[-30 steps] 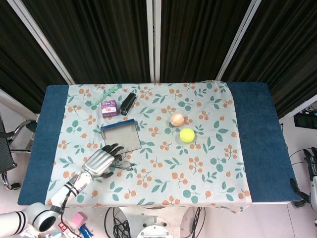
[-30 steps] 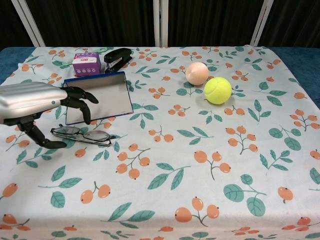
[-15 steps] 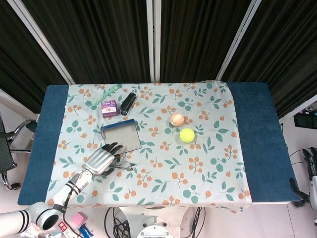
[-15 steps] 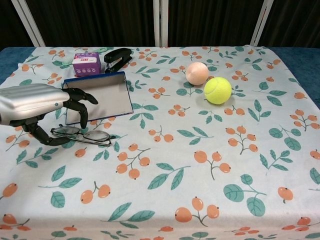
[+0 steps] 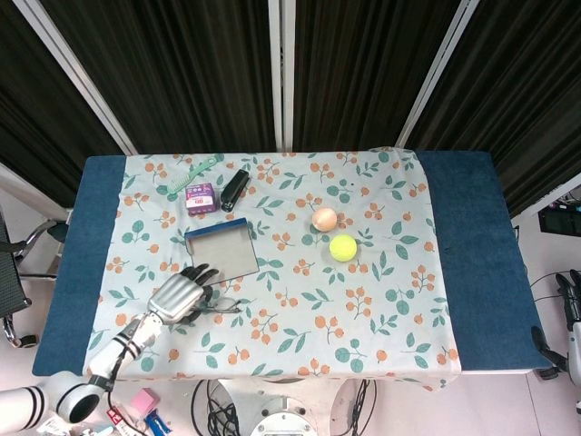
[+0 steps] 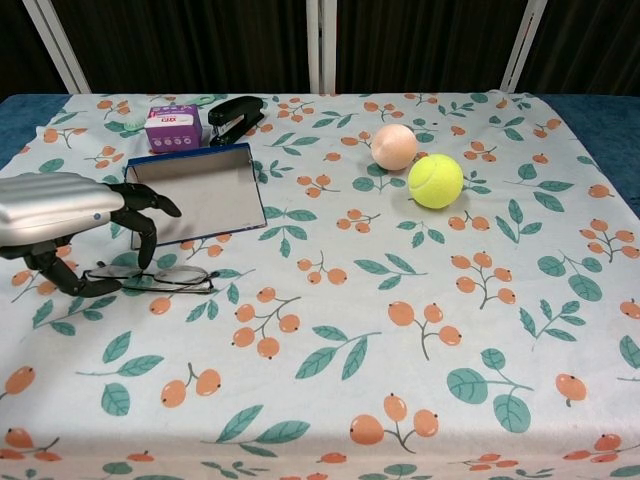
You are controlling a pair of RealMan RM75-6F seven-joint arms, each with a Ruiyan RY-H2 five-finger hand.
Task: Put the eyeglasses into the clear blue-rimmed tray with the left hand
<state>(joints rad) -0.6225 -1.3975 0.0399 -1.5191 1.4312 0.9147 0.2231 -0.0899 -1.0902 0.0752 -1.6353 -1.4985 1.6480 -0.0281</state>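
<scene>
My left hand (image 6: 60,215) sits low over the table (image 6: 420,400) at its left edge, fingers (image 6: 140,232) curled down around the left end of the eyeglasses (image 6: 160,276). The thumb lies on the cloth just under the frame. I cannot tell whether the frame is truly pinched; the glasses lie flat on the table, just in front of the clear blue-rimmed tray (image 6: 205,190).

Step in hand, as I judge it: secure the grip before lifting. The frame is thin and flat, so I want fingers and thumb to meet across the rim or the temple, not on the lens, and to close gently so it does not skate away. After that, a short lift and carry away from me into the tray, clearing its near rim.

My right hand shows at the right edge of the head view.

Against the frame one second back: my hand is lower and drawn slightly left, fingers more closed, and the glasses have slid a little left and toward me with it. The tray is unmoved.
</scene>
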